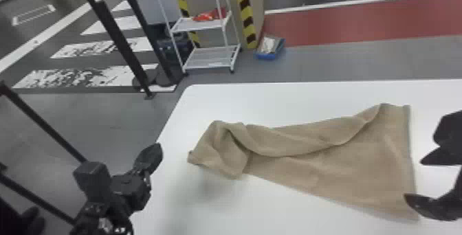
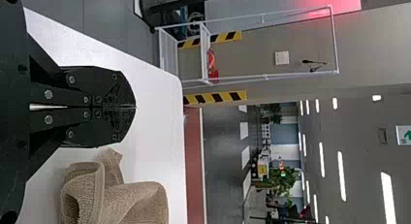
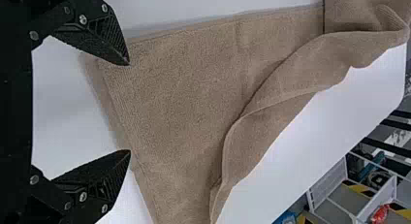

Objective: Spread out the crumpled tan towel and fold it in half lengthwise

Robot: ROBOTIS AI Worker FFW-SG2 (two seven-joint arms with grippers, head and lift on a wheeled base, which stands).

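Towel (image 1: 357, 169) lies across the table (image 1: 292, 100) in your head view, its right end fairly flat, its left end bunched and its far edge turned over in a loose roll. Your right gripper (image 1: 413, 180) is at that right end, fingers apart, one tip over the near corner. Spreading looks to be the step in hand; the lengthwise fold has to wait.

In the left wrist view, you have the left gripper (image 2: 135, 107) with its fingers together on nothing, beside the bunched end.

In the right wrist view, the fingers stand well parted over the end hem, with no cloth clamped. Next you probably need to pinch that hem, open the left gripper for the bunched end, and draw the roll out flat.
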